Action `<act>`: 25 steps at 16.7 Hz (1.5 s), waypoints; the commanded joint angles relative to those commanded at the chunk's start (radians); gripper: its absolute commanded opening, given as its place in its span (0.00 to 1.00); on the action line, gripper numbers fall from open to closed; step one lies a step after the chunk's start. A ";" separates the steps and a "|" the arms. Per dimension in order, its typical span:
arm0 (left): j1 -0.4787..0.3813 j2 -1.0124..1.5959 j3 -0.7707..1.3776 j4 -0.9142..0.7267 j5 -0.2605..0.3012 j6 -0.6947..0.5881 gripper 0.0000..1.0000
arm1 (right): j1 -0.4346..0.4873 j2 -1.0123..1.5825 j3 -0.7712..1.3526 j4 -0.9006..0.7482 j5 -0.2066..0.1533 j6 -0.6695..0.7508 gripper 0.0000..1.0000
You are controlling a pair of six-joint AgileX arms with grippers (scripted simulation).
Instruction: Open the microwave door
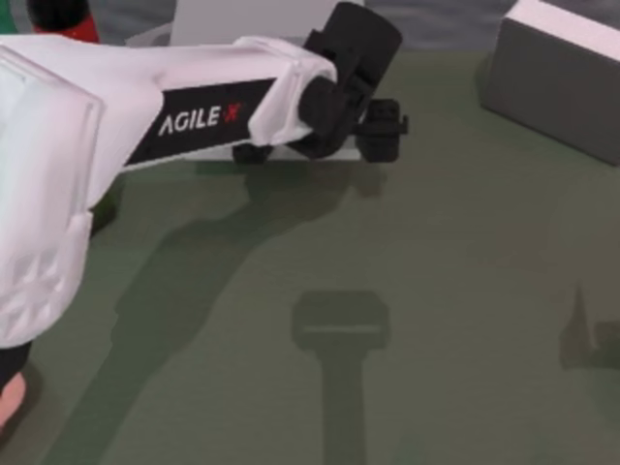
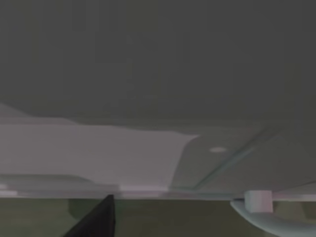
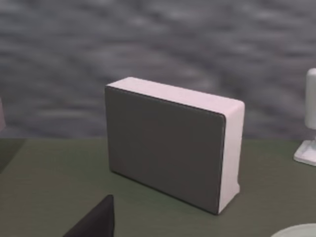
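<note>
The microwave stands at the table's far edge, left of centre, mostly covered by my left arm. My left gripper hangs right in front of its face, near the right end. In the left wrist view the microwave door fills the picture from very close, with its silver lower frame across the bottom. One dark fingertip of that gripper shows, off to the side, with nothing against it. The handle strip cannot be made out. My right arm is parked out of the top view; one fingertip shows over bare table.
A larger grey-and-white box stands at the far right, also seen in the right wrist view. A red object sits at the far left corner. A white upright item and a pale rim lie near the box.
</note>
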 joint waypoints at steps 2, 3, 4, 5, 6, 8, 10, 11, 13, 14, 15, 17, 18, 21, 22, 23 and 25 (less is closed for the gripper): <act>0.000 0.000 0.000 0.000 0.000 0.000 0.85 | 0.000 0.000 0.000 0.000 0.000 0.000 1.00; 0.000 0.000 0.000 0.000 0.000 0.000 0.77 | 0.000 0.000 0.000 0.000 0.000 0.000 1.00; 0.000 0.000 0.000 0.000 0.000 0.000 0.70 | 0.000 0.000 0.000 0.000 0.000 0.000 1.00; 0.000 0.000 0.000 0.000 0.000 0.000 0.62 | 0.000 0.000 0.000 0.000 0.000 0.000 1.00; 0.000 0.000 0.000 0.000 0.000 0.000 0.55 | 0.000 0.000 0.000 0.000 0.000 0.000 1.00; 0.000 0.000 0.000 0.000 0.000 0.000 0.40 | 0.000 0.000 0.000 0.000 0.000 0.000 1.00; 0.000 0.000 0.000 0.000 0.000 0.000 0.25 | 0.000 0.000 0.000 0.000 0.000 0.000 1.00; 0.000 0.000 0.000 0.000 0.000 0.000 0.17 | 0.000 0.000 0.000 0.000 0.000 0.000 1.00; 0.000 0.000 0.000 0.000 0.000 0.000 0.02 | 0.000 0.000 0.000 0.000 0.000 0.000 1.00; 0.000 0.000 0.000 0.000 0.000 0.000 0.00 | 0.000 0.000 0.000 0.000 0.000 0.000 1.00; 0.000 0.000 0.000 0.000 0.000 0.000 0.00 | 0.000 0.000 0.000 0.000 0.000 0.000 1.00; 0.000 0.000 0.000 0.000 0.000 0.000 0.00 | 0.000 0.000 0.000 0.000 0.000 0.000 1.00; 0.000 0.000 0.000 0.000 0.000 0.000 0.00 | 0.000 0.000 0.000 0.000 0.000 0.000 1.00; 0.000 0.000 0.000 0.000 0.000 0.000 0.00 | 0.000 0.000 0.000 0.000 0.000 0.000 1.00; -0.038 -0.024 -0.050 -0.008 0.014 -0.003 0.00 | 0.000 0.000 0.000 0.000 0.000 0.000 1.00; -0.037 -0.026 -0.053 -0.007 0.013 -0.003 0.00 | 0.000 0.000 0.000 0.000 0.000 0.000 1.00; -0.036 -0.041 -0.078 0.004 0.003 -0.009 0.00 | 0.000 0.000 0.000 0.000 0.000 0.000 1.00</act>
